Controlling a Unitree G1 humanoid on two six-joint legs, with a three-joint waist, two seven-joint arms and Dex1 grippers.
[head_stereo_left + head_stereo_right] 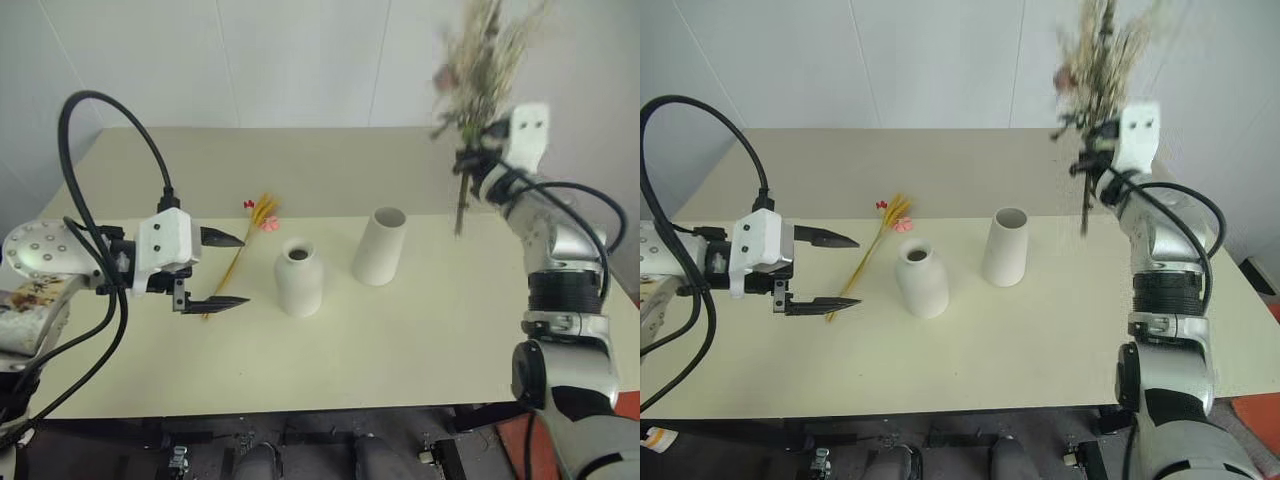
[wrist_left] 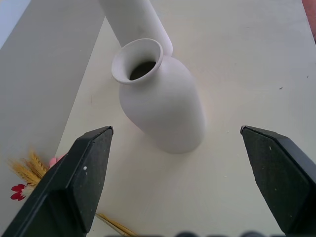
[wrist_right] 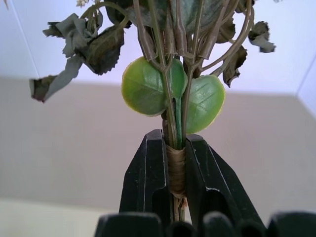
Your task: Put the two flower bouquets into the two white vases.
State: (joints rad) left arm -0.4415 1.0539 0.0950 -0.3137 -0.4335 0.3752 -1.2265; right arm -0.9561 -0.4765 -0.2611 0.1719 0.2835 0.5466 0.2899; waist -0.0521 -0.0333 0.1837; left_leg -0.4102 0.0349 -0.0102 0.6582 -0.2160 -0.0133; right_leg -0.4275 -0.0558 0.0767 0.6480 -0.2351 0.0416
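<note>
Two jobs left: right tool [image 3: 175, 163] is clamped on the bushy bouquet [image 1: 480, 60], stems hanging down, tall vase [image 1: 380, 245] below and to its left. Left tool [image 1: 228, 270] gapes wide, slim bouquet [image 1: 250, 235] flat on the bench [image 1: 400, 340] just behind it, short vase [image 1: 298, 277] right ahead.

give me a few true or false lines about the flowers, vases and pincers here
1. The right pincer is shut on the bushy bouquet. True.
2. The slim bouquet stands in the short vase. False: it lies on the table beside that vase.
3. The left pincer is open and holds nothing. True.
4. The tall vase already holds flowers. False: its mouth is empty.
5. Both vases stand upright. True.
</note>
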